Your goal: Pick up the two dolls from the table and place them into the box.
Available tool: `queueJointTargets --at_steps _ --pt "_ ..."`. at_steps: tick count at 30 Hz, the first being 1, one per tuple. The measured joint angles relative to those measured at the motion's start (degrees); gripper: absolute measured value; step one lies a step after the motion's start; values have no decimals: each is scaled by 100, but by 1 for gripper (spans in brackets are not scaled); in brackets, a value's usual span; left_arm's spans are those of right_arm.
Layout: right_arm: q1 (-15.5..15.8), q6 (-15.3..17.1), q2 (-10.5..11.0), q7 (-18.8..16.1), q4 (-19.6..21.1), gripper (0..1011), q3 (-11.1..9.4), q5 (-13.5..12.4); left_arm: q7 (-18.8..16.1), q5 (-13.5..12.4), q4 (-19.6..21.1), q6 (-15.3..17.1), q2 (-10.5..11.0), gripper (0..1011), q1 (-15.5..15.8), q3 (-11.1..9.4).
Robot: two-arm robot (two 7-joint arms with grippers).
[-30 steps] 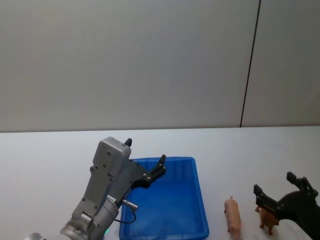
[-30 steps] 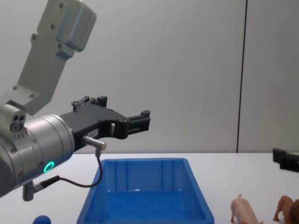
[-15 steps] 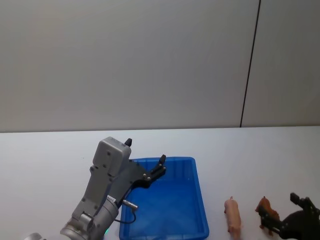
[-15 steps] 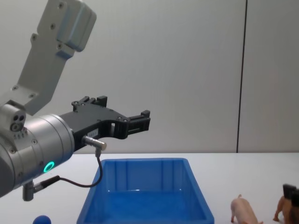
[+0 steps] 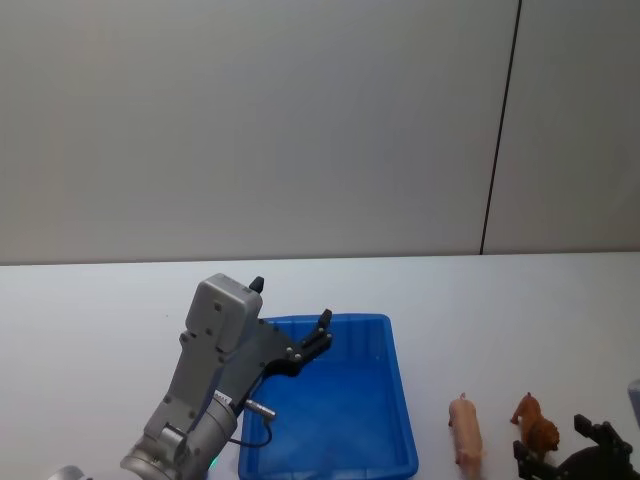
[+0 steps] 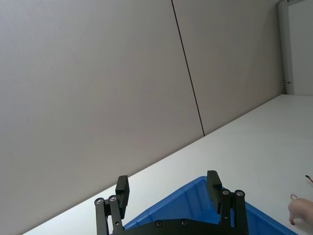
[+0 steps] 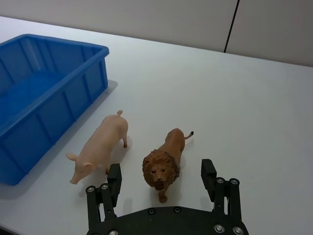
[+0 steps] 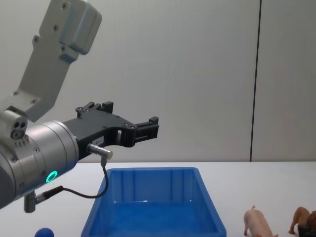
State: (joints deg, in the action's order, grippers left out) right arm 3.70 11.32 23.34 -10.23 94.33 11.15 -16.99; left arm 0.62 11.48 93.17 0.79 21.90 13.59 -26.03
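- My right end effector [image 7: 161,167], fingers apart, lines up on the brown lion [image 7: 168,152] standing on the bench [image 7: 254,107], right of the box [image 7: 73,93].
- The pig [image 7: 100,144] stands between lion and box, so a closing finger could topple it.
- The left end effector [image 6: 167,183], fingers apart, hovers over the box.

Box [image 7: 73,93] looks like smooth blue plastic, a bit glossy, with soft shine on its floor. The pig [image 7: 102,142] just beside the box is pale pink plastic with a satin sheen. Past it, the lion [image 7: 171,149] is matt reddish-brown plastic with a rough moulded mane. Table [image 7: 234,98] is smooth matt white. Left gripper [image 6: 167,177] and right gripper [image 7: 162,166] are matt black. The left arm [image 8: 44,153] is matt silver-grey and looks like metal.
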Motion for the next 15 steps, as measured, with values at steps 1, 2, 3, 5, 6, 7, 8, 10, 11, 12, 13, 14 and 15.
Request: queueJointTargets --at_steps 1,2,3,5,6,7,8,10,11,12,13,14,15 --pt "-14 2 -10 -7 -22 1001 4 2 0 0 0 0 0 1002 0 0" --pt "-14 2 -10 -7 -22 1001 4 2 0 0 0 0 0 1002 0 0" --pt "-33 2 -24 -20 -71 994 10 5 0 0 0 0 0 1002 0 0" --pt "-64 -7 -47 -42 -134 960 16 5 0 0 0 0 0 1002 0 0" --pt "-73 -15 -54 -47 -155 945 19 5 0 0 0 0 0 1002 0 0" --pt "-88 -24 -66 -55 -184 933 22 3 0 0 0 0 0 1002 0 0" --pt "-112 -46 -84 -68 -224 890 26 -5 0 0 0 0 0 1002 0 0" --pt "-141 -63 -105 -77 -268 822 30 -11 0 0 0 0 0 1002 0 0" --pt "-165 -78 -122 -83 -304 806 32 -18 0 0 0 0 0 1002 0 0" --pt "-176 -85 -129 -86 -321 785 34 -22 0 0 0 0 0 1002 0 0" --pt "-186 -95 -137 -91 -335 767 35 -26 0 0 0 0 0 1002 0 0" --pt "-196 -101 -144 -93 -351 755 36 -29 0 0 0 0 0 1002 0 0" --pt "-216 -114 -159 -98 -384 691 39 -33 0 0 0 0 0 1002 0 0"
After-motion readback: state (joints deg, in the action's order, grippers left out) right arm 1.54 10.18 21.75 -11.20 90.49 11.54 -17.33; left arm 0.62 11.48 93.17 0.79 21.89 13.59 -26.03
